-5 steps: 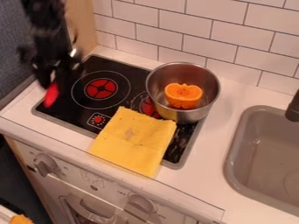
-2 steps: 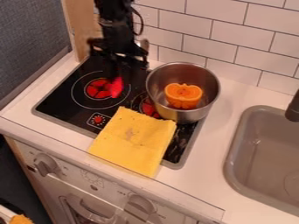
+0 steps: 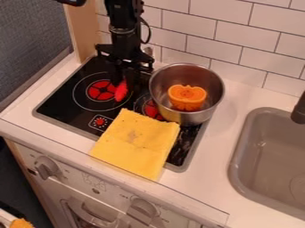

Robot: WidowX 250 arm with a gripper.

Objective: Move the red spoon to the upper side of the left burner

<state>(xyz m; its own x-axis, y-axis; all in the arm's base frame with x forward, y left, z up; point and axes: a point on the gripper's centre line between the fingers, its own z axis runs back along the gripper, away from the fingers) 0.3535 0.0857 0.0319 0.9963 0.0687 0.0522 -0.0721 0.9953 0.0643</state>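
The end effector [image 3: 125, 76] hangs over the far part of the stove [image 3: 64, 102], closed, as far as one can judge, on the red spoon [image 3: 121, 91], which slants down beneath it, its red end over the side of the left burner [image 3: 102, 90] nearer the pot. The carry looks mostly done; what remains is placement. To do it well, bring the spoon a little toward the wall [image 3: 226, 44] so it lies at the burner's upper side, lower gently until it meets the black surface, and only then let go, since a drop could let it roll or swing. The metal pot [image 3: 214, 109], with an orange toy [image 3: 187, 97] inside, stands just beside and is the main obstacle: keep the wrist clear of its rim. The yellow cloth [image 3: 137, 142] lies across the stove's near edge, out of the way, and the sink [image 3: 271, 164] is well apart.
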